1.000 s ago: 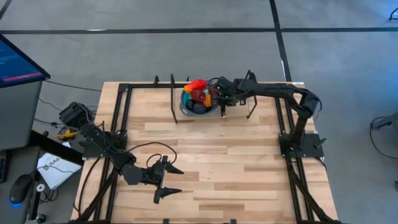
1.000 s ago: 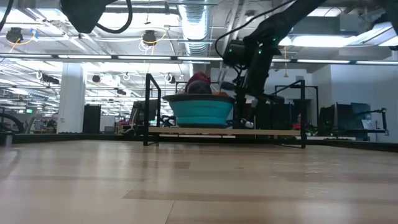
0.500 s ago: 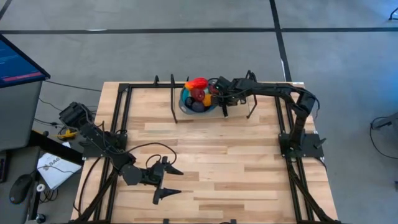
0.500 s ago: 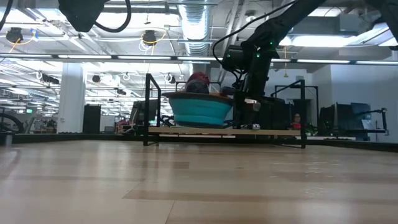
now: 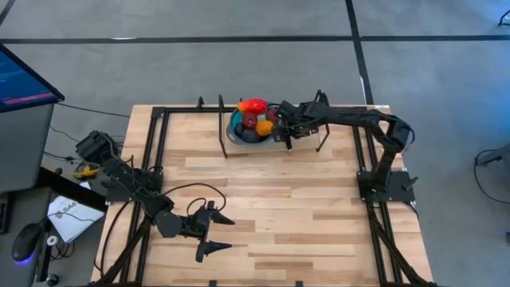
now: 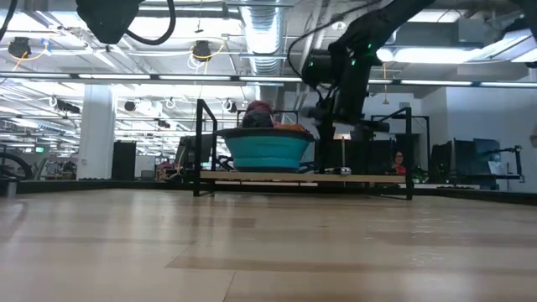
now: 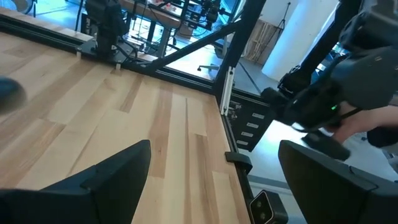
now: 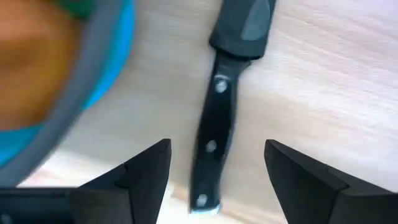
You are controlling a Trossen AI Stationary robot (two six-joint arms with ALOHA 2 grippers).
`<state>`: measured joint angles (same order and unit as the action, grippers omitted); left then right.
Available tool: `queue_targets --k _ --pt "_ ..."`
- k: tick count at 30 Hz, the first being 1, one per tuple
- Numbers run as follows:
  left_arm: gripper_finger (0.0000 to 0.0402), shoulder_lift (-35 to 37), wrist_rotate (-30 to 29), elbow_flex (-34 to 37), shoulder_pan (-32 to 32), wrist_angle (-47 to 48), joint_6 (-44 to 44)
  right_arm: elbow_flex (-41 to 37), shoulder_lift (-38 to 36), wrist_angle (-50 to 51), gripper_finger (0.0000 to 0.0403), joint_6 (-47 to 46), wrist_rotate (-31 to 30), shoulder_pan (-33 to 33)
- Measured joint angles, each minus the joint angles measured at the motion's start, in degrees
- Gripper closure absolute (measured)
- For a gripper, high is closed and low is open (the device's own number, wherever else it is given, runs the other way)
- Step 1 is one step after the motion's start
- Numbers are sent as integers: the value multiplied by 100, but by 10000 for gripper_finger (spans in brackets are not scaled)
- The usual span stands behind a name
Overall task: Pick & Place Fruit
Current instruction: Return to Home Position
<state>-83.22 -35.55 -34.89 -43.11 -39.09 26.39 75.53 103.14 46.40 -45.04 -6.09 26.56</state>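
The fruit point(image 5: 253, 115), red, orange, maroon and dark pieces, is heaped in the round blue bowl point(image 5: 234, 132) at the table's far middle. In the low view the bowl point(image 6: 268, 151) sits level with the fruit point(image 6: 256, 113) showing above its rim. My right gripper point(image 5: 284, 134) hangs just right of the bowl, pointing steeply down. In its wrist view it is open point(image 8: 217, 146) over a black-handled knife on the wood, with the bowl's rim point(image 8: 118, 56) and an orange piece point(image 8: 31, 62) beside it. My left gripper point(image 5: 227, 231) waits open near the front left point(image 7: 214, 146).
A black metal frame point(image 5: 159, 119) runs round the table, with posts point(image 5: 223, 131) beside the bowl. A black-handled knife point(image 8: 217, 118) lies on the wood straight below my right gripper. The middle and near part of the tabletop point(image 5: 279, 199) is bare wood.
The bowl, tipped half a second ago, now sits level again and stands slightly farther toward the table's left. My right gripper has moved a little beside the bowl's right rim and rolled about its own axis.
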Motion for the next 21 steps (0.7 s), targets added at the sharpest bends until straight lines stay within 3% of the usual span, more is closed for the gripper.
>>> queue_targets --k 11,17,21 --pt "56 0 0 0 0 -46 0 4 -1056 284 162 512 -177 -954" --pt "56 0 0 0 2 -50 1 4 -1702 283 173 1507 -194 -1984" --pt "56 0 0 0 2 -53 0 6 -1947 213 178 1654 -135 -2642"
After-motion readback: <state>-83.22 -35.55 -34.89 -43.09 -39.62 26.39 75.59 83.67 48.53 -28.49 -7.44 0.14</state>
